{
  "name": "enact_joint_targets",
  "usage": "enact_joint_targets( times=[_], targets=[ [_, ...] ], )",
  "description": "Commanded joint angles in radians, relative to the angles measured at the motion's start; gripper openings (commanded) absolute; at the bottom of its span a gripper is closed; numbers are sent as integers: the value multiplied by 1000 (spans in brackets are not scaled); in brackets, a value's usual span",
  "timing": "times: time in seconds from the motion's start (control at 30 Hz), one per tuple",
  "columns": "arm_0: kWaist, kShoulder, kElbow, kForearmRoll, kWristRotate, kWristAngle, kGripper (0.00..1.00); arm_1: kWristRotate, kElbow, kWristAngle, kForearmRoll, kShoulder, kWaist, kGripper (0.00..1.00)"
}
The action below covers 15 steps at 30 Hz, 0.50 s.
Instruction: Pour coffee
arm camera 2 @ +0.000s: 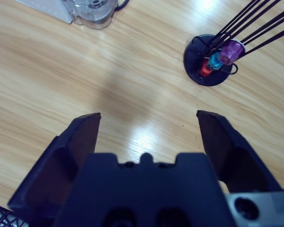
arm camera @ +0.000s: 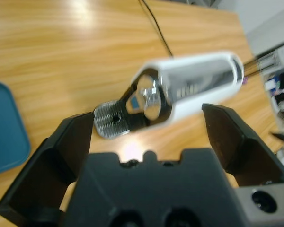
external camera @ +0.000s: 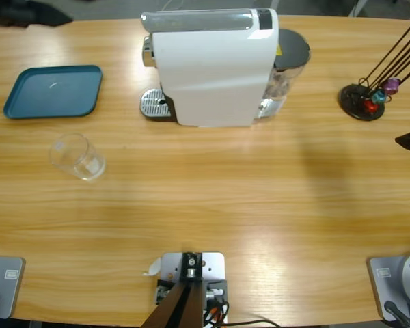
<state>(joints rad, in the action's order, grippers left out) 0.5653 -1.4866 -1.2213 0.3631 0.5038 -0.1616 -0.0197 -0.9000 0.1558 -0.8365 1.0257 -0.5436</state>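
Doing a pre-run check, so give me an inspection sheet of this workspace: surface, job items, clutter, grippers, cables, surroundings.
Surface: wooden table, nothing spilled.
Job's things: white coffee machine with bare drip grate; clear glass tumbler standing apart, front-left of it; no coffee seen in it.
Clutter: teal tray, nothing on it; capsule rack with coloured capsules.
Grippers: left gripper open; right gripper open; neither holds anything.
Cables: black cable on the table behind the machine.
Surroundings: grey floor beyond the table edge.

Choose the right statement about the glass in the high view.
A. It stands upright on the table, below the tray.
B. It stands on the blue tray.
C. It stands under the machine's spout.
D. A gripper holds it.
A: the glass stands upright on the bare table, just below the tray, apart from the machine, with no gripper near it.
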Motion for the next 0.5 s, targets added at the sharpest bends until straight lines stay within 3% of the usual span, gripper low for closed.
enact_joint_targets(
  times=[0.03,0.1,0.2,0.3,0.4,0.5],
  targets=[
    [-78,-229,-119,-21,90,-234,991,-3,39,-17,15,-32,-12,894],
    [-84,-254,-117,-21,111,-299,982,-3,38,-18,16,-30,-12,891],
    [-84,-258,-109,-19,113,-302,833,-6,39,-19,17,-32,-12,894],
    [-91,-263,-118,-19,121,-294,802,-6,39,-19,17,-33,-12,892],
    [-93,-289,-141,-19,184,-300,615,-8,39,-19,17,-32,-12,890],
    [-88,-304,-145,-19,216,-302,605,-8,39,-18,17,-33,-12,890]
  ],
)
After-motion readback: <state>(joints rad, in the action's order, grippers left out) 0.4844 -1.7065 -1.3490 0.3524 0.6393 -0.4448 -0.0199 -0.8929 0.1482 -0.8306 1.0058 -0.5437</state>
